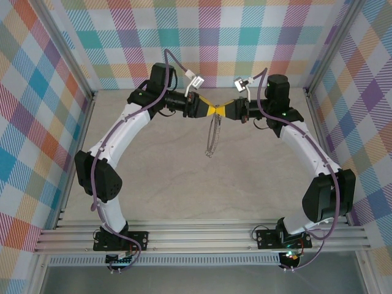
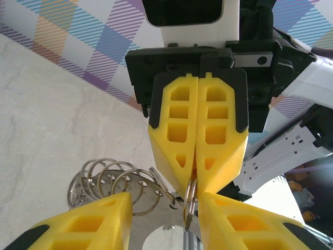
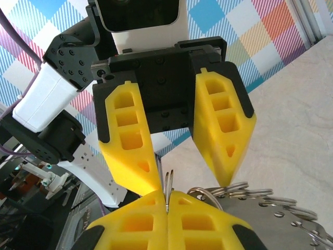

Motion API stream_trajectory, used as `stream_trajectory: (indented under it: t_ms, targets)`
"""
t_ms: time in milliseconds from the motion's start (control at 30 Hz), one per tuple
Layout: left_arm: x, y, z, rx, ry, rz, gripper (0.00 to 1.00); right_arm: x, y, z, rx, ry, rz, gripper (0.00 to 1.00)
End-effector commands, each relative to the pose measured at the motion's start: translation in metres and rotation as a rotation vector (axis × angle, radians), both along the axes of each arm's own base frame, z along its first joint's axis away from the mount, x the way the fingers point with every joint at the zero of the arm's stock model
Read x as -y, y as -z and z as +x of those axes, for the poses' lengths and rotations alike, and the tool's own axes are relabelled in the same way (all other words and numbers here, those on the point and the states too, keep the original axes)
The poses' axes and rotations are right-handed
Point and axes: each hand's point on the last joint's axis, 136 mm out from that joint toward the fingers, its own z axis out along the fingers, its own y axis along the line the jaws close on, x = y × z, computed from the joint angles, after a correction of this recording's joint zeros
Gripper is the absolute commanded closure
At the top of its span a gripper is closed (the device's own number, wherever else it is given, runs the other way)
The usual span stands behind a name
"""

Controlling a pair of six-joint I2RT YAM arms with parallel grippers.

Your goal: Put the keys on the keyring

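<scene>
The keyring (image 1: 215, 136) is a large flat silvery hoop that hangs on edge under the two grippers at the back middle of the table. Its punched rim (image 2: 156, 213) carries several small split rings (image 2: 104, 174). My right gripper (image 2: 191, 179) is shut on one small silvery ring (image 3: 168, 179) at the hoop's top. My left gripper (image 2: 165, 200) faces it tip to tip. Its yellow fingers (image 3: 130, 151) stand apart, one on each side of that ring and of the hoop's rim (image 3: 270, 224). I cannot make out the keys.
Both arms arch in from the near edge and meet at the back middle (image 1: 211, 110), close to the checked back wall (image 1: 214, 43). Metal frame posts (image 1: 67, 58) and checked side walls close in the beige table (image 1: 184, 190).
</scene>
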Motion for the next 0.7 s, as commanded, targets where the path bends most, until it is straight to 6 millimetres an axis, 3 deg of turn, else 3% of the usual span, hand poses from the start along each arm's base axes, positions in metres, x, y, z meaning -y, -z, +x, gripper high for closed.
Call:
stream_trajectory:
  t_ms: [0,300,667]
  targets:
    - [0.002,-0.013,-0.003,0.031,0.004,-0.023,0.62,0.003,-0.02,-0.014,0.077,-0.036,0.033,1.0]
    - [0.001,-0.019,-0.006,0.056,0.008,-0.029,0.62,0.003,-0.019,-0.012,0.067,-0.031,0.034,1.0]
    - [-0.022,-0.038,-0.006,0.13,-0.054,-0.024,0.54,0.003,-0.015,-0.011,0.058,-0.018,0.029,1.0]
